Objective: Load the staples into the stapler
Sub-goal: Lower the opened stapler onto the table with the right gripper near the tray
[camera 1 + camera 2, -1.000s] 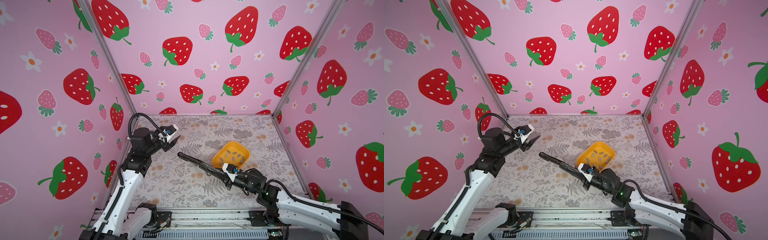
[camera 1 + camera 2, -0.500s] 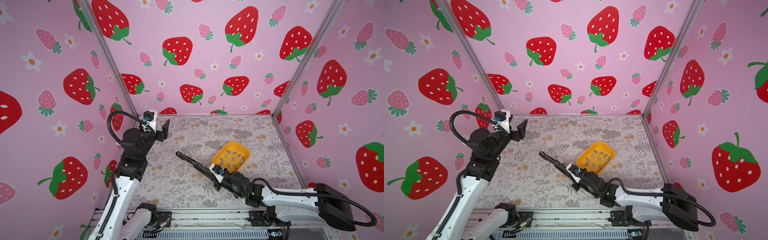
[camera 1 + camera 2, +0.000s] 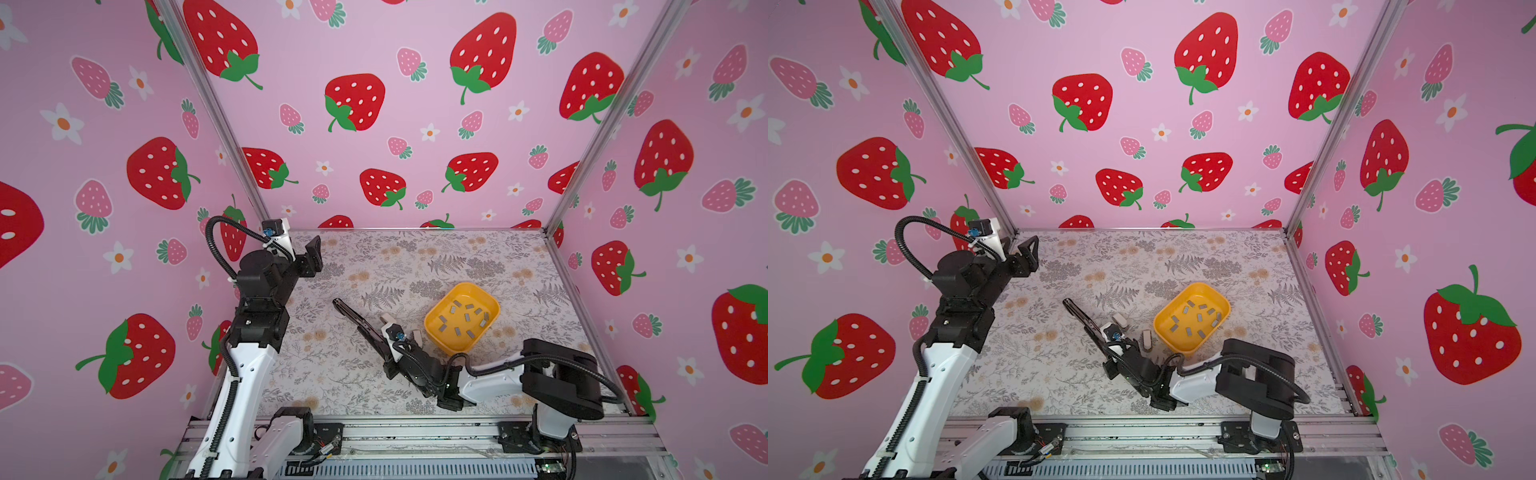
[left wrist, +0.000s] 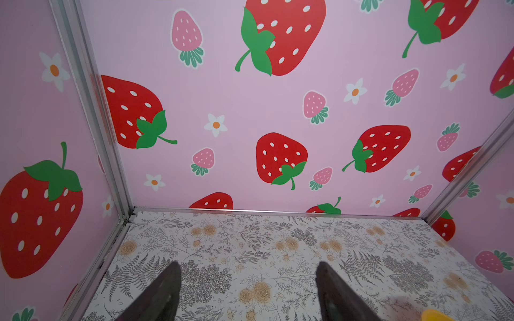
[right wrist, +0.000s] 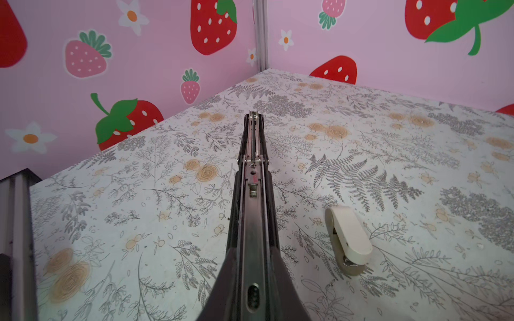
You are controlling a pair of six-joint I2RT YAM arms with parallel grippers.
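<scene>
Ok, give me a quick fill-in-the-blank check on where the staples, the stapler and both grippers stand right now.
1. The staples lie loose in a ____ tray.
2. The right gripper has its jaws shut on the ____ stapler.
3. The left gripper holds nothing, and its jaws stand ____.

Missing words: yellow; black; open.
</scene>
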